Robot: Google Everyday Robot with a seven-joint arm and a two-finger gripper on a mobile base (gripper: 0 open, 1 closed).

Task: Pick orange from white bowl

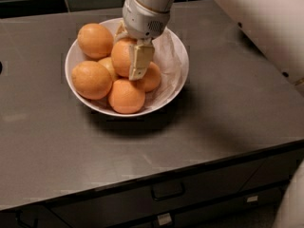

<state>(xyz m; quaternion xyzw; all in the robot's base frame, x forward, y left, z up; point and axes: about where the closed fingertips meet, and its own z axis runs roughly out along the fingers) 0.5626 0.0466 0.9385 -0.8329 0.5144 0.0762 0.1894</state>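
The white bowl (184, 65) stands on the dark grey counter, lined with crumpled white paper (167, 49) and holding several oranges. My gripper (127, 61) reaches down into the bowl from above. Its fingers straddle the orange (121, 55) at the middle of the pile. One finger (140, 61) lies against that orange's right side. The other finger (118, 32) shows at its upper left edge, mostly hidden. The orange still rests among the others.
Other oranges lie at the bowl's back left (95, 40), left (91, 80), front (126, 96) and right (152, 78). My white arm (266, 23) crosses the upper right. The counter's front edge has drawers with a handle (167, 191) below. Black tiles line the back.
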